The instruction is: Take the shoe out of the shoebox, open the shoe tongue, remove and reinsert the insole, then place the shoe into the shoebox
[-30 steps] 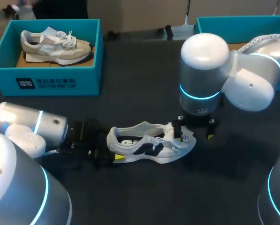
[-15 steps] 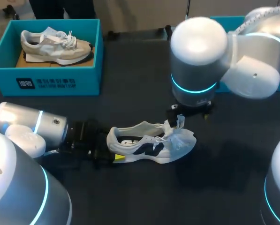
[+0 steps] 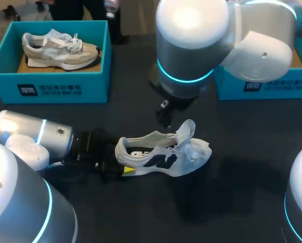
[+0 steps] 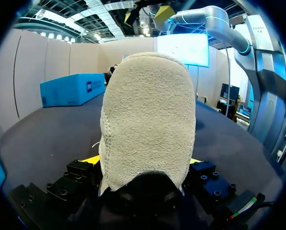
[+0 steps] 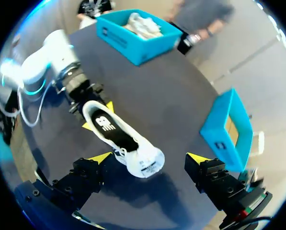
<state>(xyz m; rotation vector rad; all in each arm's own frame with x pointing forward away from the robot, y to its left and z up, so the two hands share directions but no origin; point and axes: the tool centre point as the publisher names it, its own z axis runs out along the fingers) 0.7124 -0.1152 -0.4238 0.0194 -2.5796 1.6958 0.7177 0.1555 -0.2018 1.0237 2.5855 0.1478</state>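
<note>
A white shoe (image 5: 121, 141) lies on the dark table (image 5: 176, 91), and my right gripper (image 5: 148, 157) hangs above its toe with its two fingers spread wide apart. My left gripper (image 5: 98, 116) pinches the heel (a yellow tip shows on each side). One blue box (image 5: 128, 45) sits well past the heel end, and another blue box (image 5: 226, 129) sits near the toe.

Left arm (image 3: 34, 134): in from the near left, lying low and roughly level over the table, wrist pointing right. Left gripper (image 4: 143, 160): yellow tips pressed on both sides of the shoe (image 3: 163, 154) heel, clamped.

Right arm (image 3: 191, 40): in from the far right, reaching past the middle, wrist held high and pointing down. Right gripper (image 5: 149, 158): fingers spread wide, holding nothing, well above the table.
</note>
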